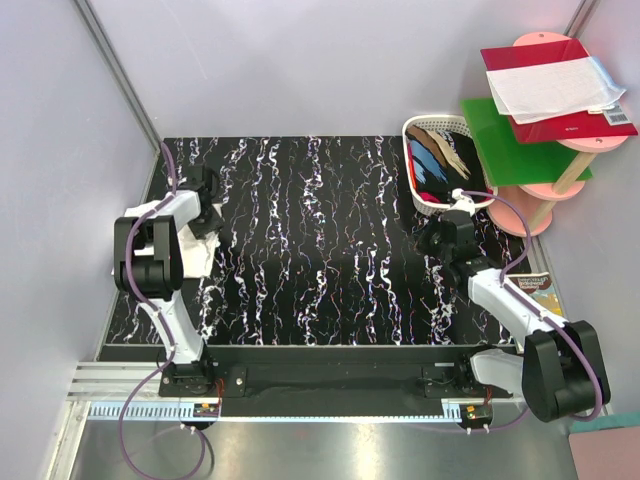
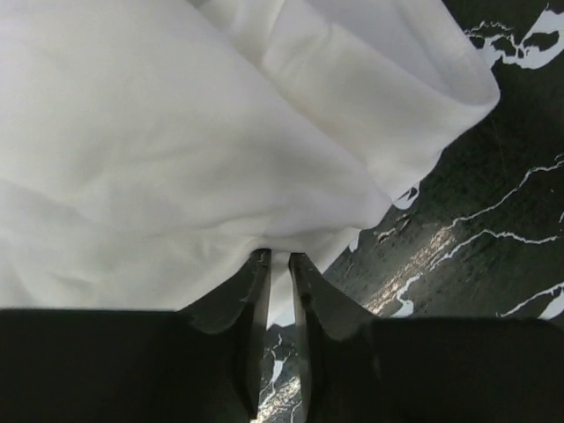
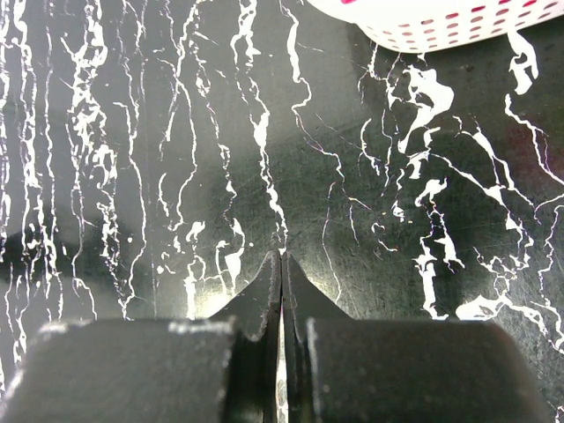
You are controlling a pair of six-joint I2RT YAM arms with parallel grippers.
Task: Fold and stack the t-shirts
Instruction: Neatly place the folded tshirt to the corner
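Observation:
A white t-shirt lies bunched at the table's left edge, under my left arm, and shows as white cloth in the top view. My left gripper sits right at its hem. Its jaws stand a little apart, and a strip of the white cloth shows in the narrow gap. Dark, blue and tan t-shirts are piled in the white basket at the back right. My right gripper is shut and holds nothing, hovering over bare table just in front of the basket.
The black table with white marbling spreads between the arms. Right of the basket stands a pink tiered stand carrying a green board, a red folder and a white paper sheet. Grey walls close in at the back and left.

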